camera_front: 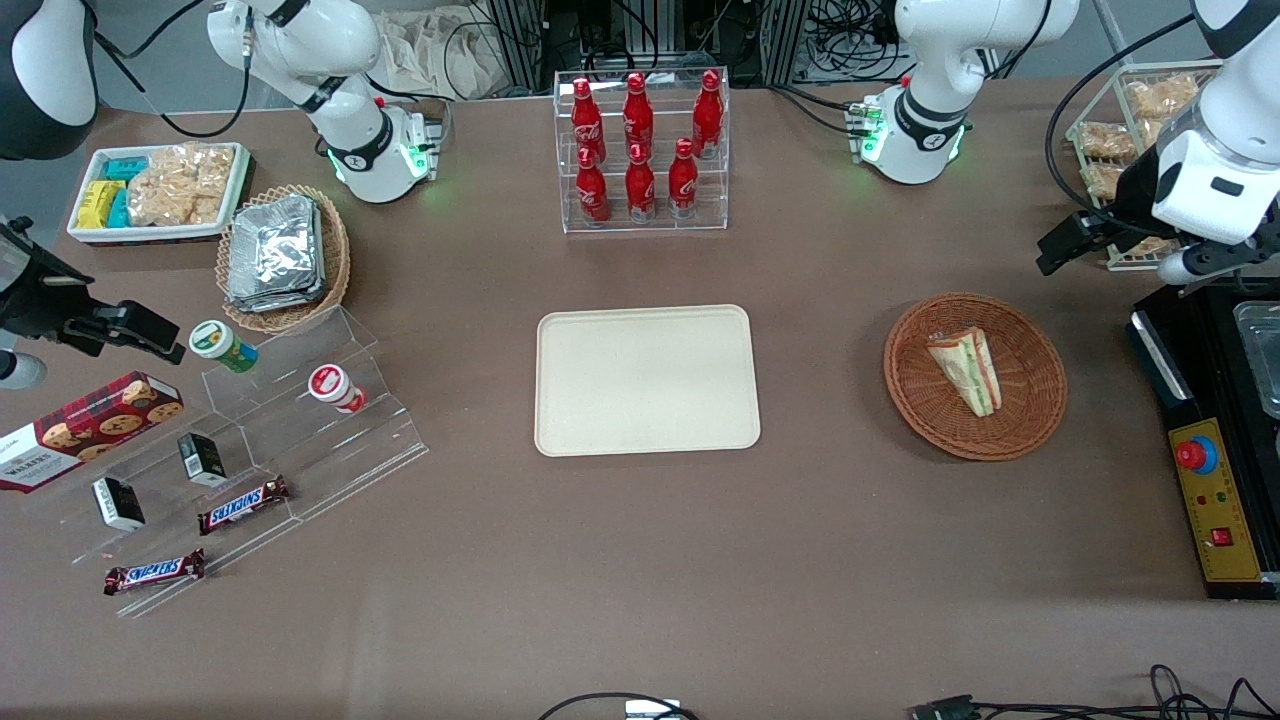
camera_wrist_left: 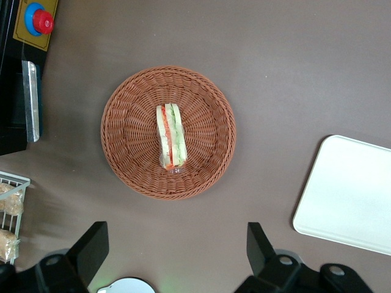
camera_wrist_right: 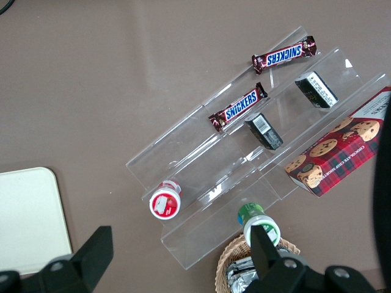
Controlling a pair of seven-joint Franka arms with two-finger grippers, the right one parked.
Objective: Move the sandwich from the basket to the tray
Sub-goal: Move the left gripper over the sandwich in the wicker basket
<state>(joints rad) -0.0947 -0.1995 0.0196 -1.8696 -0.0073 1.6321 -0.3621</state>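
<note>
The gripper (camera_wrist_left: 177,253) hangs open above the table, well apart from the basket (camera_wrist_left: 125,131) where the sandwich (camera_wrist_left: 170,137) lies on edge, and its slick wrap could slip from the fingers and drop short of the tray (camera_front: 647,380).

A brown counter (camera_front: 640,560) fills the scene under even indoor light. At its farthest edge, black cables (camera_front: 840,30) and metal framing (camera_front: 520,40) crowd the background. More cables (camera_front: 1190,695) trail along the edge nearest the front camera.
</note>
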